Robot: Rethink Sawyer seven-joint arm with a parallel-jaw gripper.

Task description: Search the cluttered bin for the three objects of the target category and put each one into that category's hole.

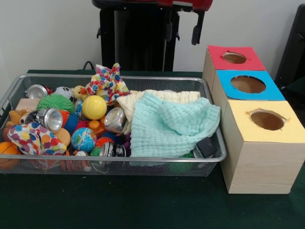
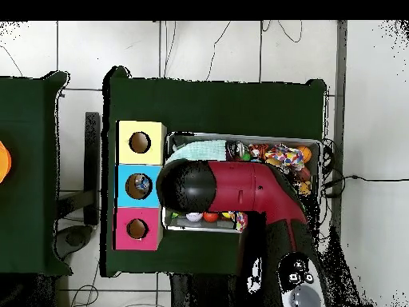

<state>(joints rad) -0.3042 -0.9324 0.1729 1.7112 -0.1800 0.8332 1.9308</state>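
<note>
Wire-mesh bin (image 1: pixel 143 159) crammed with spiky rubber balls, a globe ball (image 1: pixel 83 139), a yellow ball (image 1: pixel 94 107), crinkly mint muslin cloth (image 1: pixel 171 126) draped right, three wooden boxes beside it, yellow-topped (image 1: pixel 264 138), blue-topped (image 1: pixel 248 86), red-topped (image 1: pixel 234 58), each with a round hole, arm (image 2: pixel 240 188) above the bin, gripper open and empty.

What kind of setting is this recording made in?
Probably a robotics lab bench: a red and black robot arm hangs over a dark green table holding a wire mesh bin of toys and three wooden boxes with holes.

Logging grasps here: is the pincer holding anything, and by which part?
No, nothing: the pincer is open, high above the wire bin, with nothing visibly hanging from it.
</note>
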